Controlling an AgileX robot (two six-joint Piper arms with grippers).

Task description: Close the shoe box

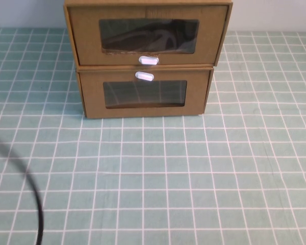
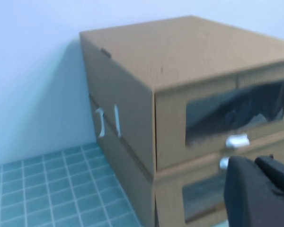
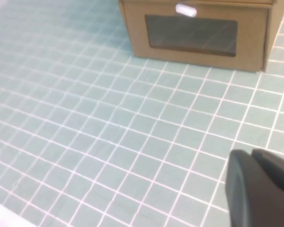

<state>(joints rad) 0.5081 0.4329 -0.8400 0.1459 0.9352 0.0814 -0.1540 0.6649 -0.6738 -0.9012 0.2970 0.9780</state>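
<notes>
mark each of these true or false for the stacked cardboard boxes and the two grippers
1. Two cardboard boxes are stacked, the shoe box on top of the lower box. True.
2. The shoe box's white pull tab sits above its window. False: it sits just below the window.
3. Something dark shows through the shoe box's window. True.
4. The left gripper is clamped on the pull tab. False: in the left wrist view it is near the box fronts but grips nothing.
5. The right gripper rests on the lower box. False: it hangs over the tiled table, away from the boxes.
</notes>
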